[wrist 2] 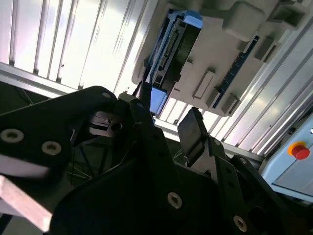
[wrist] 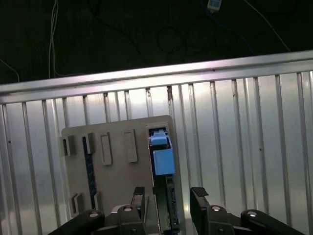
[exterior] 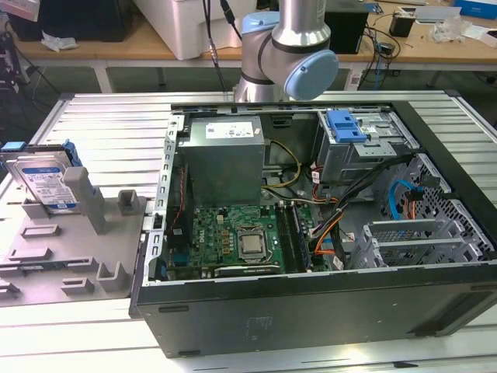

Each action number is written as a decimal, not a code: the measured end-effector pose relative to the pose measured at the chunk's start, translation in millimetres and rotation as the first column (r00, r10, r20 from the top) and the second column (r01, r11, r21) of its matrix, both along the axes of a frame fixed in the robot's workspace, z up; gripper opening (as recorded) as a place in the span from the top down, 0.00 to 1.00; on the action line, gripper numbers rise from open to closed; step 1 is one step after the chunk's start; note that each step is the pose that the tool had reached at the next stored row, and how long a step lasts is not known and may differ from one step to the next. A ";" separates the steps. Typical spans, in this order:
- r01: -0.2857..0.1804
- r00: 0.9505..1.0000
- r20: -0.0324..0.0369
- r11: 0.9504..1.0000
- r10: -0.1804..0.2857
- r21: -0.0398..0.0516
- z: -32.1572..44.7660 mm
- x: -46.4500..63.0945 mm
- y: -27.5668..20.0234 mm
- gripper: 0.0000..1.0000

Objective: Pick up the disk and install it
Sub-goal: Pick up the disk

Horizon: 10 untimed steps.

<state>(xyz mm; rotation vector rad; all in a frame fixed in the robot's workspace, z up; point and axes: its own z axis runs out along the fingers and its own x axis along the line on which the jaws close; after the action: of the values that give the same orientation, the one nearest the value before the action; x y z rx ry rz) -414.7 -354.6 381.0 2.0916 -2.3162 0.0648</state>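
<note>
- The disk (exterior: 46, 183) stands on edge in a slot of the grey holder (exterior: 46, 260), out ahead of the claw and in line with the gap between its fingers
- The claw (wrist: 168, 198) is partly open (nothing in its grip), apart from the disk
- The holder lies on the ribbed metal surface (exterior: 101, 124), beside an open computer case (exterior: 233, 326)

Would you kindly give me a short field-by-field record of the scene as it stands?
disk: standing on edge in the grey holder, at the exterior view's left
gripper: open, empty, hovering over the disk in the first wrist view
grey holder: on the slatted table, beside the computer case
computer case: open, blue bracket in its drive bay
progress: disk not yet picked up
</note>
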 end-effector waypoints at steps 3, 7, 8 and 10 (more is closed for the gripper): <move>0.000 1.000 0.000 1.000 0.000 0.000 0.0 0.0 0.0 0.50; 0.000 1.000 0.000 1.000 0.000 0.000 0.0 0.0 -0.3 0.50; 0.000 1.000 0.000 1.000 0.000 0.000 -0.2 0.0 -0.4 0.50; 0.000 1.000 0.000 1.000 0.000 0.001 -1.3 -1.5 -0.4 0.50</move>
<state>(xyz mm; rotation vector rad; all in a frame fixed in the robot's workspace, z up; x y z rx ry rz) -416.2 -355.0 379.7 2.0920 -2.3165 0.0642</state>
